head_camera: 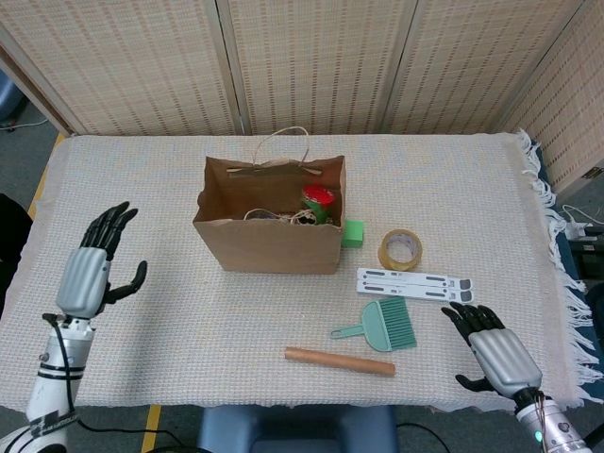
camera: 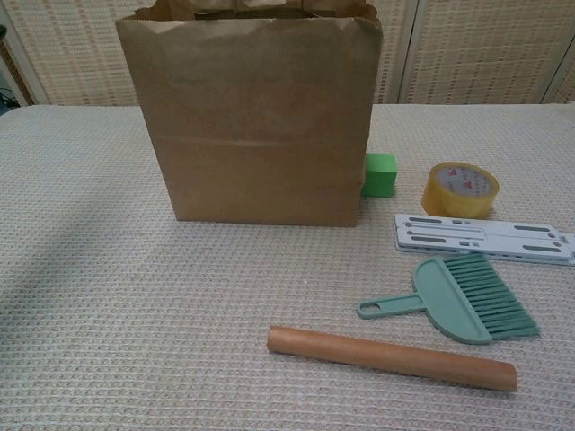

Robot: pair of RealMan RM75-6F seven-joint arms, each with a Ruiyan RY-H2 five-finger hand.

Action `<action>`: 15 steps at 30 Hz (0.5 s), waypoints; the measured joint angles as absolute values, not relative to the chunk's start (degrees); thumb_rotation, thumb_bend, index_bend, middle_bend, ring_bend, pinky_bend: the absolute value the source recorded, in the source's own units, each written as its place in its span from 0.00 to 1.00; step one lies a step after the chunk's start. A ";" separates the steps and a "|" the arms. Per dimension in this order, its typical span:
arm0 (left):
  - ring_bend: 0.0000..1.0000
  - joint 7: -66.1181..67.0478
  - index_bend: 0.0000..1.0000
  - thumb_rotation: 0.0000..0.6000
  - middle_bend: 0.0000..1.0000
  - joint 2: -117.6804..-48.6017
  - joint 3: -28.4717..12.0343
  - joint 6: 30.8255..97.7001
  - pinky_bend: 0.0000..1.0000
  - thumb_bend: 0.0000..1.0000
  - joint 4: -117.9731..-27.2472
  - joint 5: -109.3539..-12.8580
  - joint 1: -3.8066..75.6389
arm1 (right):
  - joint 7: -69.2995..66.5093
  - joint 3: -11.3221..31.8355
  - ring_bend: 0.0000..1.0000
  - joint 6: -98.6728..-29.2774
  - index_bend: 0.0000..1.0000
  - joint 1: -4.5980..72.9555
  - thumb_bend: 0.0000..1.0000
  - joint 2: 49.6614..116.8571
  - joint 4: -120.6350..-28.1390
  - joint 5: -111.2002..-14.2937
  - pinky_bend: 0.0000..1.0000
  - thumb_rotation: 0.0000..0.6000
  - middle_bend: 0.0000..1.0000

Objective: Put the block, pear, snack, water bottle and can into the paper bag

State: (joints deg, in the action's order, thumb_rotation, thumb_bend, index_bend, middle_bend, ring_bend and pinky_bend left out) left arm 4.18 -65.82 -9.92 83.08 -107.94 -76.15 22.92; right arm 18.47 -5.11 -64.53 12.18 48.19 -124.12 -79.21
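Now one tabletop [head_camera: 123,189], one paper bag [head_camera: 269,222] upright with can [head_camera: 317,197] inside, one green block [head_camera: 353,232] touching bag's right side. Left hand [head_camera: 92,267] and right hand [head_camera: 494,350]: both released, fingers spread, nothing held.

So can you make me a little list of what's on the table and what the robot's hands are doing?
paper bag: upright, open, near the table's middle
in the bag: a can with a red lid, plus other things too hidden to name
green block: on the table, right beside the bag
left hand: open, raised, holding nothing
right hand: open, holding nothing
also there: tape roll, small brush, wooden stick
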 measured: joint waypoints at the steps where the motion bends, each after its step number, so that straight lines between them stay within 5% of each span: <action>1: 0.00 4.60 0.08 1.00 0.00 -65.25 -8.58 83.60 0.09 0.45 -107.08 -76.64 21.68 | 18.80 -5.03 0.00 -64.76 0.00 12.14 0.10 48.70 -123.73 -79.20 0.00 1.00 0.00; 15: 0.00 9.00 0.00 1.00 0.00 -66.03 2.20 94.50 0.03 0.46 -90.77 -85.48 8.34 | 19.37 -3.88 0.00 -71.61 0.00 9.80 0.10 59.96 -110.70 -84.08 0.00 1.00 0.00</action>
State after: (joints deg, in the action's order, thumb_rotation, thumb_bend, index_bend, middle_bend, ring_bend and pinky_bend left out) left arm 9.00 -66.03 2.20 94.50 -90.77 -85.48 8.34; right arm 19.37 -3.88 -71.61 9.80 59.96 -110.70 -84.08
